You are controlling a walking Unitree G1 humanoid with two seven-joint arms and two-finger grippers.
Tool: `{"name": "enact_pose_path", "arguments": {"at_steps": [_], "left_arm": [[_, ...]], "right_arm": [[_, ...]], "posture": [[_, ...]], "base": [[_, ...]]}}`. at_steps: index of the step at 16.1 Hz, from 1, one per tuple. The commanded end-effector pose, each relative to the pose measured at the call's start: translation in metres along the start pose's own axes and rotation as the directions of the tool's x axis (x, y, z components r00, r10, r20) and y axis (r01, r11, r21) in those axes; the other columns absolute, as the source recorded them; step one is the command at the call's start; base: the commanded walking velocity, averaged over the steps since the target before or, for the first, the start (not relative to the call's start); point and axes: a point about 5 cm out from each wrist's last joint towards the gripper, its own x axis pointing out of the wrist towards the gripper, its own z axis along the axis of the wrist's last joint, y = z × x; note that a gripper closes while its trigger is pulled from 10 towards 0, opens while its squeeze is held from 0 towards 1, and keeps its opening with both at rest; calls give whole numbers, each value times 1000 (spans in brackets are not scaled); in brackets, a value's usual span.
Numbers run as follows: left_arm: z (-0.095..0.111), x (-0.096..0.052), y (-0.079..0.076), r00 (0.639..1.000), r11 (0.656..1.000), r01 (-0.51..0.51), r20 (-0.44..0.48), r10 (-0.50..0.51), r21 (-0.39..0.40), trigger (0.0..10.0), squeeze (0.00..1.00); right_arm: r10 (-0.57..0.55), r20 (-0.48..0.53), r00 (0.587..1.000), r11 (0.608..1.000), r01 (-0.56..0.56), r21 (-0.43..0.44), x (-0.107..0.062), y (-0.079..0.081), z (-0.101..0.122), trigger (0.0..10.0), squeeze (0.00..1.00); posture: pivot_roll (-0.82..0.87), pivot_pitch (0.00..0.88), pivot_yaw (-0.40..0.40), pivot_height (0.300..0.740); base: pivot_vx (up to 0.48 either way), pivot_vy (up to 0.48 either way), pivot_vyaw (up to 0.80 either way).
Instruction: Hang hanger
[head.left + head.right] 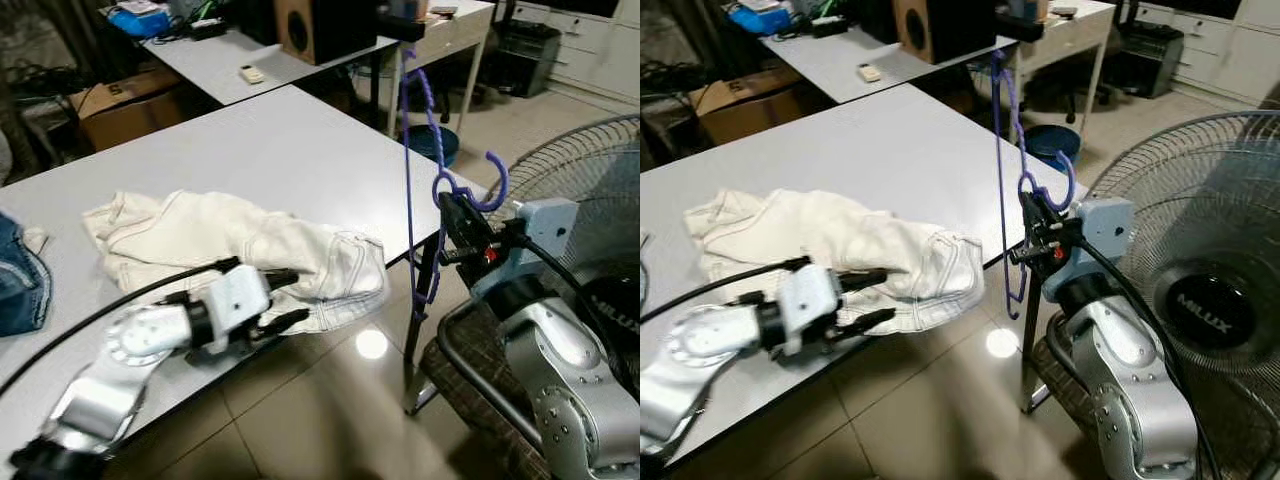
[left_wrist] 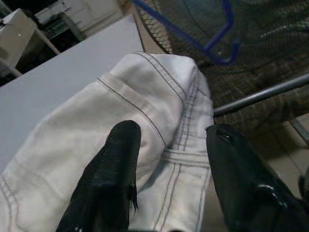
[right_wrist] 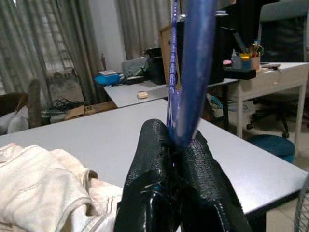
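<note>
1. Left eye view: the right gripper [image 1: 452, 212] is off the table's [image 1: 290, 150] near corner, in front of the standing fan [image 1: 590, 200], clamped on the purple hanger [image 1: 425, 120] just below its hook, which curls up above the fingers. The rest of the hanger rises past the table corner. The white trousers [image 1: 250, 245] lie crumpled on the table, one end at the near edge.

2. Right eye view: the left gripper [image 1: 865, 295] sits at the table's near edge, its fingers spread, both over the trousers' hem end. A blue denim piece [image 1: 20, 285] lies further along the table to the robot's left.

3. Left wrist view: both black fingers [image 2: 108, 179] lie parted over the trousers' seamed end, resting on the cloth without pinching it.

4. Right wrist view: the two pads are pressed together on the hanger's stem, a firm hold.

5. My reading: the hanger is in hand but no rail or hook to hang it on can be seen here. The next move probably calls for finding that place, or bringing the trousers to the hanger first.
</note>
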Motion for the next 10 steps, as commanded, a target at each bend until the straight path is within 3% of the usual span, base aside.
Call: {"name": "enact_pose_path", "arguments": {"at_steps": [1,2,5,6,7,8,10], "left_arm": [[0,6,0,1000,1000,-2,-4,2,7,10000,1000],[1,19,-6,999,999,38,2,-38,4,10000,1000],[-12,35,-20,990,992,129,-64,-128,8,10000,1000],[-16,37,-21,988,991,134,-86,-132,23,10000,306],[-21,39,-23,985,990,140,-108,-138,19,10000,306],[-34,38,-21,976,990,131,-185,-118,57,10000,0],[-41,37,-19,969,990,120,-224,-101,72,10000,0]], "right_arm": [[3,20,1000,1000,-3,12,0,0,5,10000,0],[-3,22,1000,1000,2,14,0,-2,6,10000,0],[-12,2,1000,1000,12,-14,-4,-8,7,10000,0],[-18,-7,1000,1000,17,-24,-5,-10,7,10000,0],[-21,-10,1000,999,21,-32,-7,-11,8,10000,0],[-30,-19,999,999,29,-44,-12,-11,10,10000,0],[-34,-25,999,998,33,-49,-14,-11,10,10000,0]], "posture": [[-199,0,99,740],[-211,0,108,740],[-242,5,101,740],[-242,5,101,740],[-252,12,97,740],[-271,31,100,740],[-278,35,102,740]], "base": [[0,0,0],[0,0,0],[0,0,0],[0,0,0],[0,0,0],[0,0,0],[0,0,0]]}}
